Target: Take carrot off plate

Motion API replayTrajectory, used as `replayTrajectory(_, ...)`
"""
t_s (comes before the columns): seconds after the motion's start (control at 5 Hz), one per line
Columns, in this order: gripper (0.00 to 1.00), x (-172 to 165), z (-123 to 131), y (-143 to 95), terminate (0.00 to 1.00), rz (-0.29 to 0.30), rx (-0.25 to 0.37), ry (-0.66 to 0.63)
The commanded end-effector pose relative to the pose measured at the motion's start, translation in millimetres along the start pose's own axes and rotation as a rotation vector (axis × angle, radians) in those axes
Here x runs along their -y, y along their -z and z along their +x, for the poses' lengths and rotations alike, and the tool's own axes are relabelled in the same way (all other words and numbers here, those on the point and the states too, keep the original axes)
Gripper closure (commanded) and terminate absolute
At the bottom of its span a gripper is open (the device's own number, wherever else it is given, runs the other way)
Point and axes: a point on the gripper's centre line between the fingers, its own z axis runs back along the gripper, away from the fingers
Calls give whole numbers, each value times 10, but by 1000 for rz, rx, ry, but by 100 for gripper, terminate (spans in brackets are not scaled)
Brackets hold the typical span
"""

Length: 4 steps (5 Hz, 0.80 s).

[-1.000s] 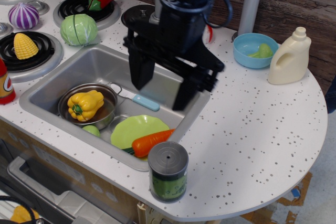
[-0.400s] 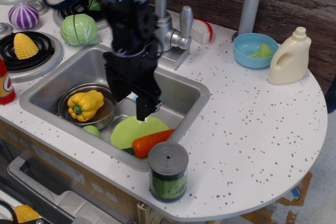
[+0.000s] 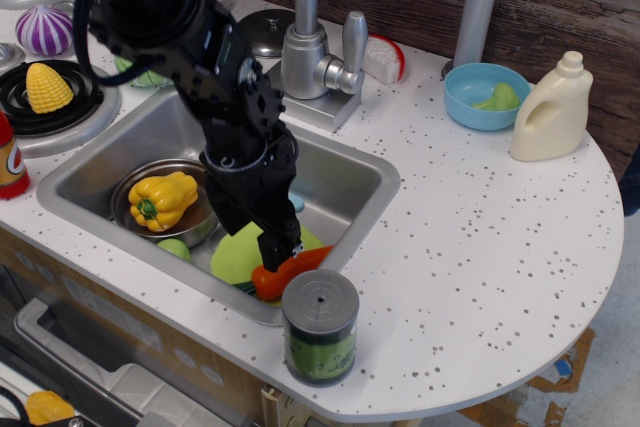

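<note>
The orange carrot lies on the near right edge of the lime-green plate, at the bottom of the sink. Its left end is in view in front of my gripper. My gripper is down inside the sink, right over the plate. Its jaws look open, and the right fingertip is at or just above the carrot's top. The black arm hides part of the plate.
A metal pot holding a yellow pepper sits left of the plate. A green can stands on the counter edge just in front of the carrot. The faucet is behind the sink. A blue bowl and a white bottle stand at the back right.
The arm has swung left and dropped into the sink, so the gripper went from high above the basin to right over the plate and carrot. The carrot and plate have not moved.
</note>
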Motion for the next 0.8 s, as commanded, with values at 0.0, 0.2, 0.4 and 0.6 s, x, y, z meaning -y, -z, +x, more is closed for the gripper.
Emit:
replayTrajectory(0.0, 0, -36, -32, 144, 0, 3, 54, 32)
replayTrajectory(0.2, 0, -27, -56, 255, 0, -22, 60, 38)
replayTrajectory(0.4, 0, -36, -50, 366, 0, -34, 76, 22)
replayTrajectory(0.6, 100, -60, -16, 383, 0, -53, 62, -2)
